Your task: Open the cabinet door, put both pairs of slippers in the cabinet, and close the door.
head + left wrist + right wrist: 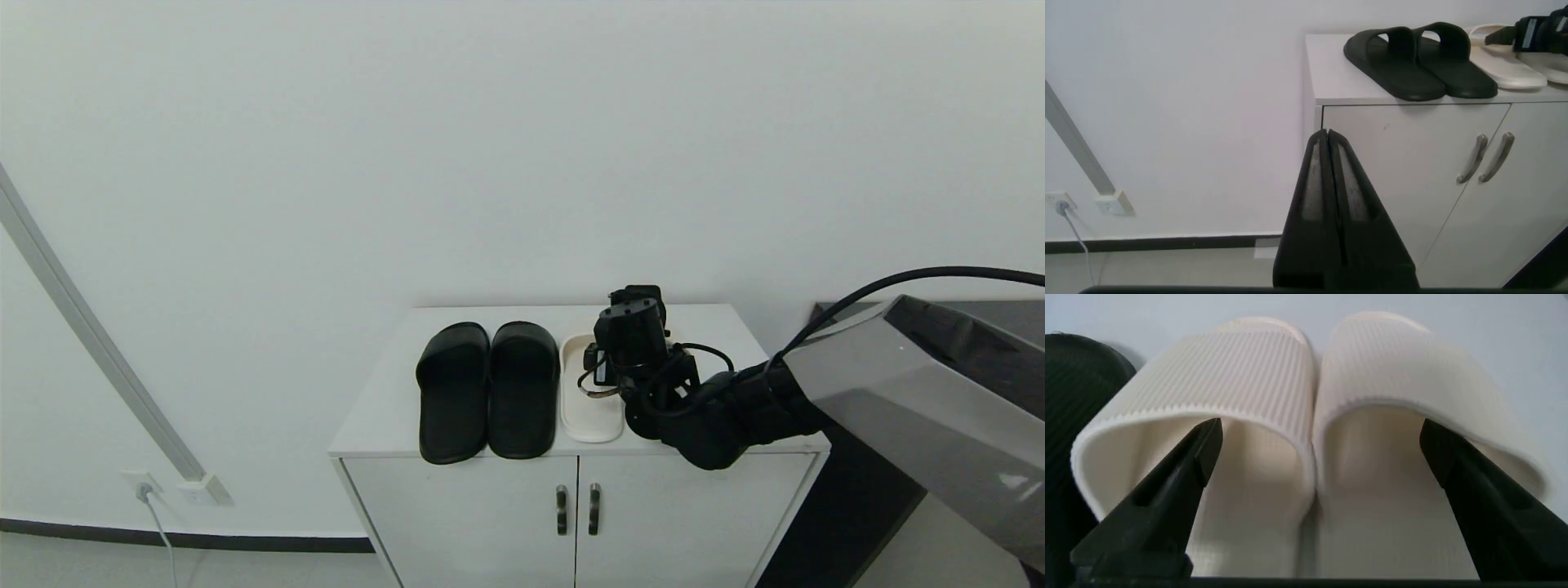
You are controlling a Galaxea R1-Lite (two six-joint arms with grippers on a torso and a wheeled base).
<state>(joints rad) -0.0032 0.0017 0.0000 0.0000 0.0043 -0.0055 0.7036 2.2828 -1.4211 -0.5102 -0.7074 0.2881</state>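
Two cream slippers (1372,367) lie side by side on the cabinet (384,416) top, at 3 o'clock of the black pair (488,392), doors (473,523) shut; the right claw (1320,431), wide open and empty, straddles the straps' adjoining inner sides and is best centred on their seam before closing evenly; the left claw (1328,139) is closed and empty.

Slippers (487,392) atop cabinet (380,425); second pair (589,412) perhaps touching, rightward

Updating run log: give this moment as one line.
doors: shut | black slippers: on cabinet | right gripper: open at white slippers | left gripper: shut, facing cabinet
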